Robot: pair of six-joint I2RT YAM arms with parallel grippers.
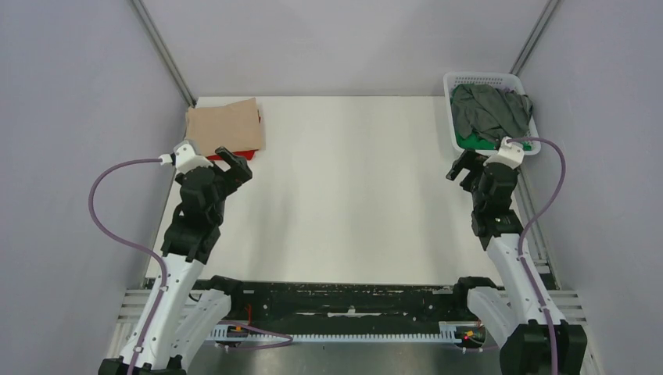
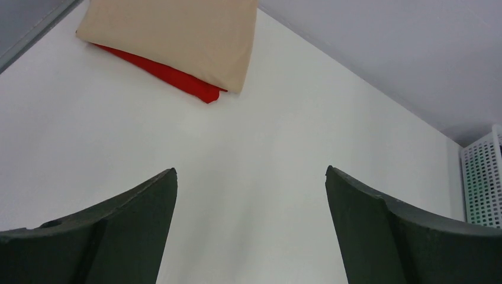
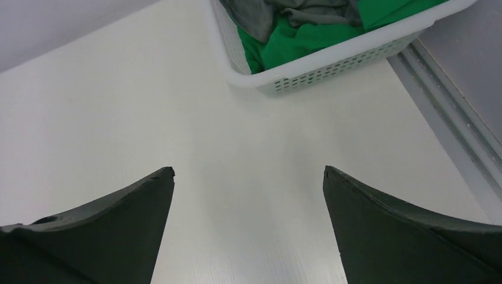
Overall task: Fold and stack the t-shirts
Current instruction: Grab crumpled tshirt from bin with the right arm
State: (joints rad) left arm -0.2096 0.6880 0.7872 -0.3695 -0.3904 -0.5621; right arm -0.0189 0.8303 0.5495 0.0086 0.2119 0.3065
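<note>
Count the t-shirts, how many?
4: tan shirt atop red shirt, far left; dark grey shirt over green shirt in the basket, far right. More may hide underneath.

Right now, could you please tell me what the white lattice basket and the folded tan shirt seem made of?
The white lattice basket looks like moulded plastic, slightly glossy: rigid perforated walls. The folded tan shirt seems matte soft cloth: flat, rounded edges.

tan t-shirt | red t-shirt | dark grey t-shirt | green t-shirt | white lattice basket
</note>
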